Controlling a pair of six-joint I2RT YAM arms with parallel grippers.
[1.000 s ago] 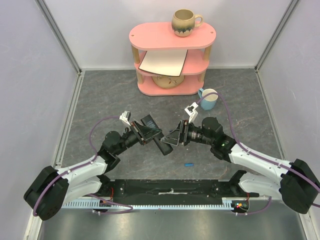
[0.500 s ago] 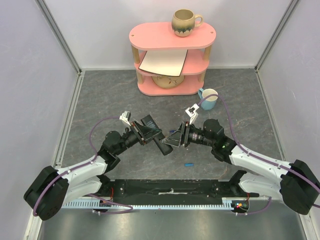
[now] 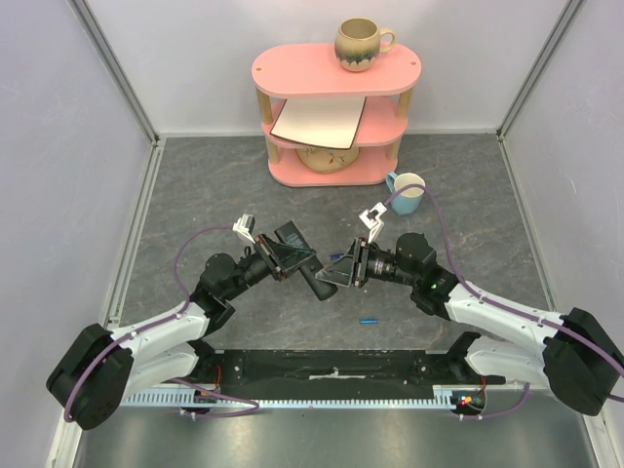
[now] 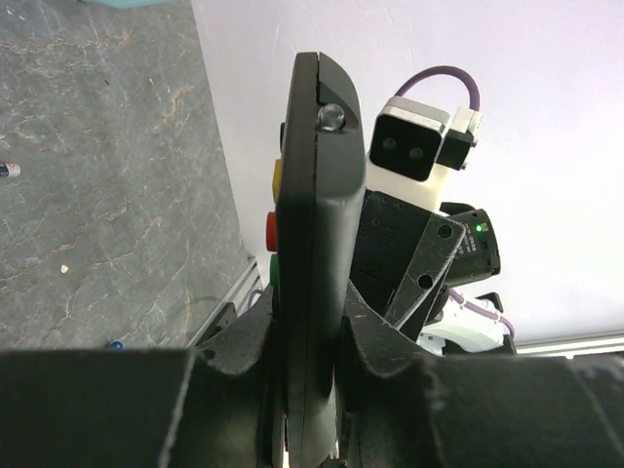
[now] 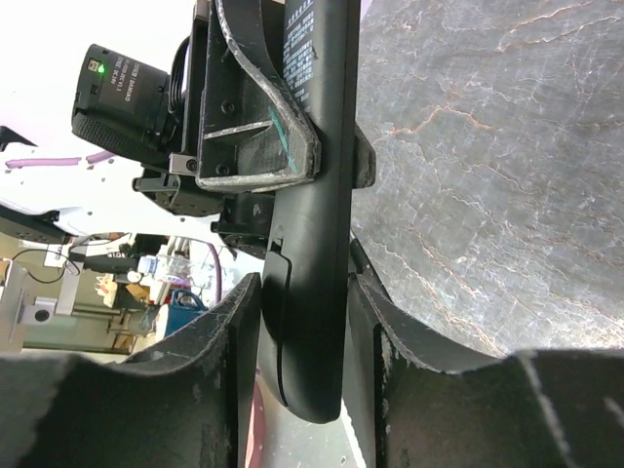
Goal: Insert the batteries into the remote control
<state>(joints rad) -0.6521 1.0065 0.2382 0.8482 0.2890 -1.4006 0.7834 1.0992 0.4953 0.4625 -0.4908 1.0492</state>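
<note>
Black remote control point(image 3: 308, 265): it is up off the table, held in the air between the two arms, near the middle. In the left wrist view the remote control point(image 4: 317, 244) stands on its thin edge. Yellow, red and green buttons poke out on one side.
Left end effector point(image 3: 292, 261): its two fingers point(image 4: 244, 361) press on the two flat sides of the remote control. It is pinching it tight.
Right end effector point(image 3: 331, 275): its fingers point(image 5: 234, 331) sit snug on both sides of the other end of the remote control. It looks like it is pinching it too. The round tip of the remote control point(image 5: 312, 292) is between the fingers.
Blue battery point(image 3: 368, 320): it lies flat on the table, on the near side of the right end effector. It is well apart from the remote control.
Table point(image 3: 195, 195): grey, with a stone look.
Pink shelf point(image 3: 292, 68): it stands at the far side, by the wall.
Brown mug point(image 3: 359, 44): it sits upright on top of the pink shelf.
White board point(image 3: 317, 122): it lies on the middle level of the pink shelf.
Blue cup point(image 3: 407, 193): it stands on the table, just beside the pink shelf, on the right.
</note>
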